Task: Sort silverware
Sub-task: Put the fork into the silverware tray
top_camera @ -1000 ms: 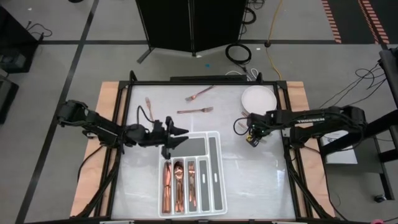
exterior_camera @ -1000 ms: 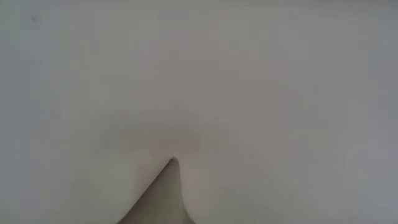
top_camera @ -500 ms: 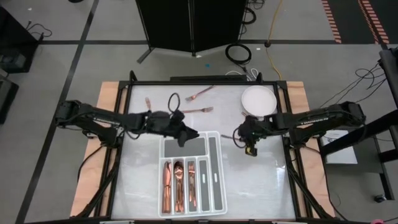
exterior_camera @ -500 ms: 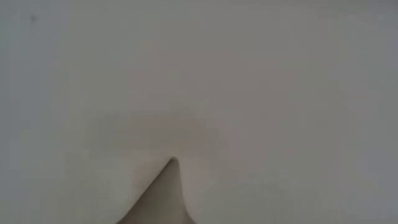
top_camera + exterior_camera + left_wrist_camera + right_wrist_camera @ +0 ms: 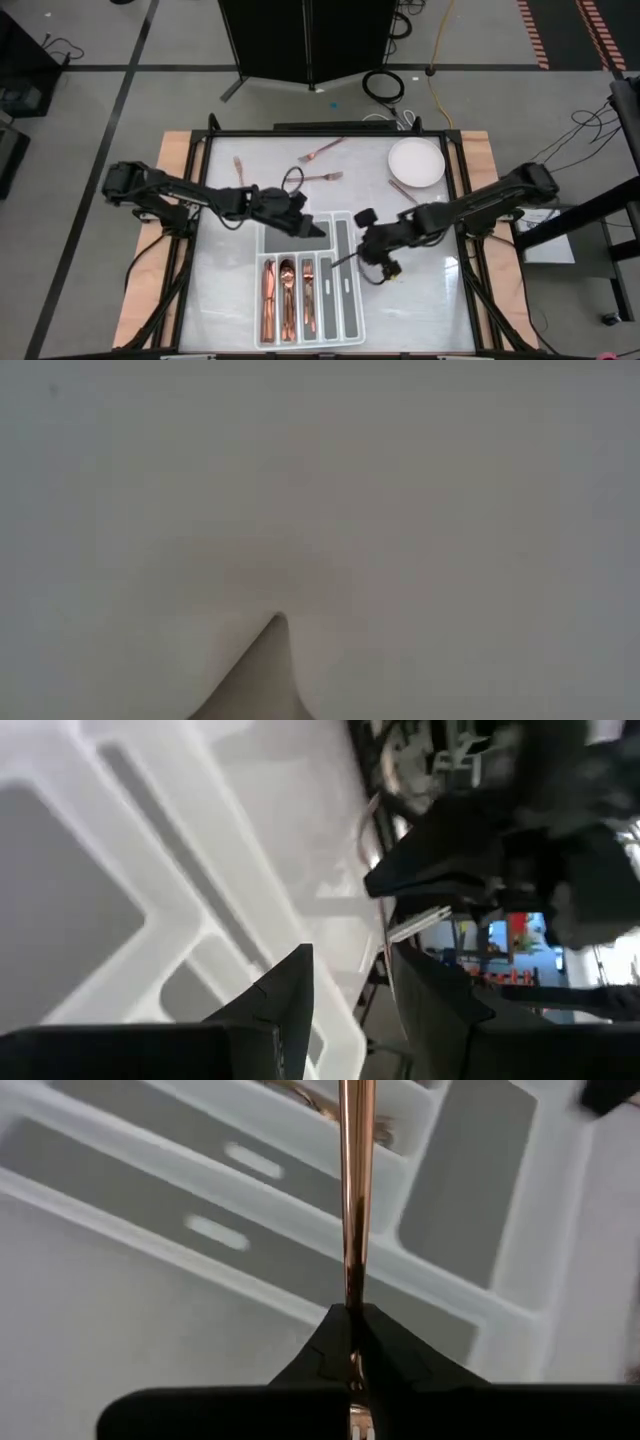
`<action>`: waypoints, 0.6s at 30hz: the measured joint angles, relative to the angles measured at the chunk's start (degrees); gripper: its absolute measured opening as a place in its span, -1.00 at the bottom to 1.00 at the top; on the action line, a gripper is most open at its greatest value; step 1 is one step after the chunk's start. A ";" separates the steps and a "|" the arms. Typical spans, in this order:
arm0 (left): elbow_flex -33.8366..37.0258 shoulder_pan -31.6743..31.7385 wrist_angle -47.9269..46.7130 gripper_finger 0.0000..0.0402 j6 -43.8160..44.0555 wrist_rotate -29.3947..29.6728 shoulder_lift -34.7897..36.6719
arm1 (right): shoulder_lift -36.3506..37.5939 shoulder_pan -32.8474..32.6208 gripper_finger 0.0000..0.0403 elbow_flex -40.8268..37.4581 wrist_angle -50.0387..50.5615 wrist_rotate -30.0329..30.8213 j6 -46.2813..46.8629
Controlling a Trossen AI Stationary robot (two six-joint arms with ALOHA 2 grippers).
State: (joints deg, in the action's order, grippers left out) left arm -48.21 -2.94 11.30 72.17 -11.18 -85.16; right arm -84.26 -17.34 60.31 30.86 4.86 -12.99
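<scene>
The silverware is slim and copper-coloured. Several pieces lie in the narrow compartments (image 5: 287,295) of the white divided tray (image 5: 350,325). Loose forks lie on the table at the far side (image 5: 320,150), (image 5: 315,178), (image 5: 238,168), and one piece (image 5: 403,190) lies beside the plate. My right gripper (image 5: 362,250) (image 5: 352,1312) hangs over the tray's right side, shut on one copper piece (image 5: 355,1190). My left gripper (image 5: 318,231) (image 5: 350,990) hovers open over the tray's far end, with nothing between its fingers. The low view shows a blurred pale surface with a pointed grey-brown shape at its bottom edge. My right gripper pinches the copper piece between its two fingers by one end of its slim shaft (image 5: 352,1295). The shaft runs along the fingers and sticks out ahead of them. The fingers slant down from the table's right side. The piece is lifted clear above the tray's compartments.
A round white plate (image 5: 415,160) stands at the table's far right. The tray's wide far compartment (image 5: 290,240) and its two right-hand slots (image 5: 345,290) hold nothing. The two grippers are close together over the tray's far end. Bare tabletop lies right of the tray.
My right gripper has travelled from beside the plate toward the table's left and near side, up to the tray, rolling its wrist and carrying the copper piece. My left gripper has moved toward the table's right across the tray's far end and has rolled as well.
</scene>
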 joint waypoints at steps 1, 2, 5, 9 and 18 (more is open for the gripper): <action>0.01 -0.79 0.58 -0.32 0.93 0.00 -0.87 | -2.00 -0.24 -1.00 1.95 1.08 1.40 -1.24; 0.02 -1.54 1.67 -0.32 1.81 0.02 -1.85 | -3.87 -0.51 -1.00 3.95 1.71 2.49 -2.51; 0.00 -3.93 3.81 -0.32 3.54 -0.21 -4.25 | -8.66 -0.87 -1.00 9.07 3.40 4.31 -5.72; 0.02 -6.18 3.92 -0.32 3.67 -0.26 -6.33 | -13.15 -0.93 -1.00 13.49 3.79 4.30 -8.98; 0.02 -7.69 5.09 -0.32 2.50 0.29 -7.46 | -17.86 -0.17 -1.00 17.65 3.22 4.39 -10.67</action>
State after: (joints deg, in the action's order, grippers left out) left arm -48.18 -10.63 16.39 74.66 -10.89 -92.62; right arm -102.11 -17.51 77.96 34.08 9.26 -23.66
